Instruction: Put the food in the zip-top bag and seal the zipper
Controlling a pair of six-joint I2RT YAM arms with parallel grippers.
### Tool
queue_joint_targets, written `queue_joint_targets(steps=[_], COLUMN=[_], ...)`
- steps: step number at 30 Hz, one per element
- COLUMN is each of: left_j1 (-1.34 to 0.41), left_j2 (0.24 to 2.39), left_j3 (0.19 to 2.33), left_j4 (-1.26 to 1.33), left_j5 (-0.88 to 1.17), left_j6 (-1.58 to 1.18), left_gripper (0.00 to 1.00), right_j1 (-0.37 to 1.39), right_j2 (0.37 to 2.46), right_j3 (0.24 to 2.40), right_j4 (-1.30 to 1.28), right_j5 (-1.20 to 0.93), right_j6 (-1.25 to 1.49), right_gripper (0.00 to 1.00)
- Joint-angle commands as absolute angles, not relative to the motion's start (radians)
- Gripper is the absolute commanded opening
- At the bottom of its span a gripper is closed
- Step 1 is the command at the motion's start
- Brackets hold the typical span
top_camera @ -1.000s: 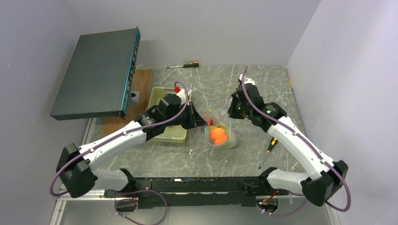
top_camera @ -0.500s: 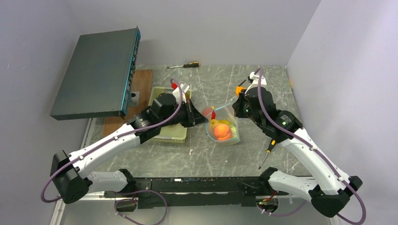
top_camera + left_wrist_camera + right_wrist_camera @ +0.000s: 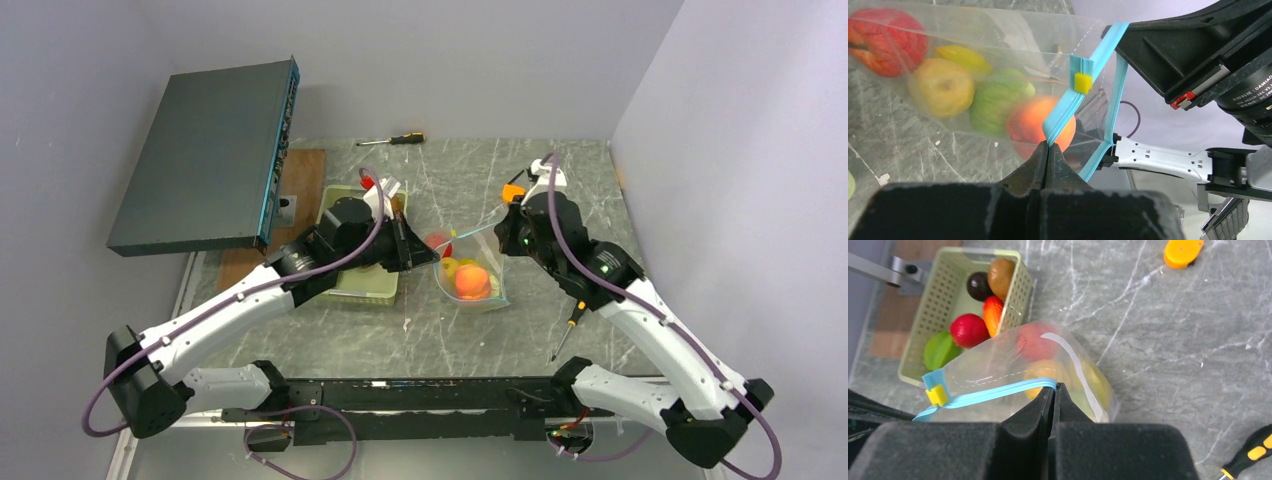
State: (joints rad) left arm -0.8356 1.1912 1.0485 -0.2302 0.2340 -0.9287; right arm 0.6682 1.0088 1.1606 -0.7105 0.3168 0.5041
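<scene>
The clear zip-top bag (image 3: 472,283) hangs between my two grippers over the middle of the table. It holds several pieces of food: a red one (image 3: 888,37), a yellow one (image 3: 943,85), a green one (image 3: 995,100) and an orange one (image 3: 1033,125). My left gripper (image 3: 1047,145) is shut on the left end of the teal zipper (image 3: 1068,107), just below its yellow slider (image 3: 1082,82). My right gripper (image 3: 1054,386) is shut on the other end of the zipper (image 3: 998,392). The strip is stretched between them, and part of the mouth gapes open.
The pale green tray (image 3: 1018,290) left of the bag holds more food: brown, dark purple, orange, red (image 3: 968,330) and green. Screwdrivers lie at the back (image 3: 395,139) and right (image 3: 570,325). A small orange tool (image 3: 513,190) lies behind my right gripper. A dark box (image 3: 205,155) overhangs the left.
Both grippers have risen with the bag's mouth edge. The right one moved slightly right and back, so the zipper now runs taut and the bag hangs higher.
</scene>
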Motion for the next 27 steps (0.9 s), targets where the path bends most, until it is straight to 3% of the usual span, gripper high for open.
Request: queue_joint_targets(steps=[1,5,9,12,14,19,27], left_j1=[-0.832,-0.825,-0.825,-0.822,-0.822,-0.82,-0.816], left_j2=[1.141,1.146,1.104,1.058,1.031,0.971,0.937], left_j3=[1.062,1.038,1.025,1.03,1.043,1.054,0.961], left_j4=[-0.253,-0.278,-0.309,-0.332,-0.37,-0.498,-0.621], left_j5=[0.196,0.182,0.128,0.094,0.061,-0.044,-0.191], left_j6=[-0.9,-0.856,-0.821,-0.789,-0.765,-0.72,-0.736], left_gripper=[0.0,0.03,0.46,0.65,0.72,0.83,0.85], right_j1=[0.666,0.666,0.665,0.667,0.667,0.666,0.665], right_j2=[0.949,0.926,0.911,0.912,0.911,0.882,0.911], right_j3=[1.168,1.132,1.114,1.108,1.115,1.111,1.023], right_j4=[-0.629,-0.613,-0.608,-0.62,-0.641,-0.66,-0.559], right_j5=[0.383,0.386,0.423,0.443,0.472,0.536,0.407], right_j6=[0.492,0.497,0.502,0.507,0.514,0.506,0.502], right_gripper=[0.0,0.0,0.0,0.0,0.0,0.0,0.0])
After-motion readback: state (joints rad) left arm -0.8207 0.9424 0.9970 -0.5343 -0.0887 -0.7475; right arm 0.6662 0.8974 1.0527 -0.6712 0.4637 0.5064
